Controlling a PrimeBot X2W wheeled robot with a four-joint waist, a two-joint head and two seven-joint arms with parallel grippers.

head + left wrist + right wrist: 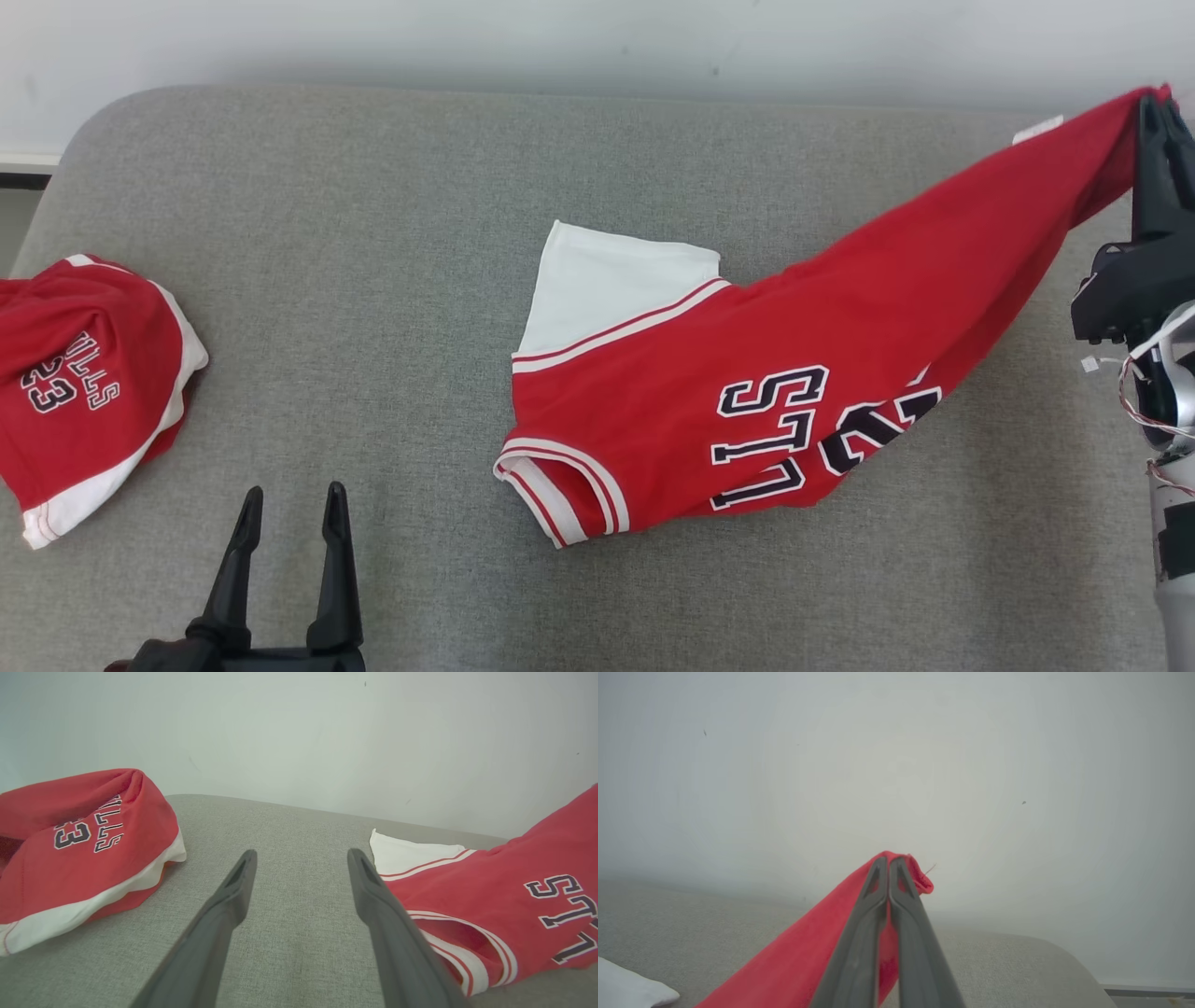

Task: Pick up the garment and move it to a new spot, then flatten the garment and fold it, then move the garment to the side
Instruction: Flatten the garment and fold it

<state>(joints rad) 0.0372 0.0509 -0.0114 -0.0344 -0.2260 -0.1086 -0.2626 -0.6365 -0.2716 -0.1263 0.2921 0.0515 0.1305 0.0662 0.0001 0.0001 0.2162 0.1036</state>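
At the left edge of the head view a second red-and-white piece (89, 392) lies bunched on the grey fabric-covered worktop (373, 233), with its dark lettering and the number 23 facing up. Just right of it, at the lower left of the frame, the left gripper (292, 495) is empty, its fingers spread wide over the worktop and apart from both pieces of cloth. The garment (747, 373), red with white trim and dark lettering, starts near the middle of the frame, where a white panel (607, 280) and a striped hem lie flat on the worktop. From there it stretches as a taut band to the upper right corner, lifted off the surface. There the right gripper (1158, 107) is closed tight on its red edge. In the right wrist view the cloth is pinched between the fingertips.
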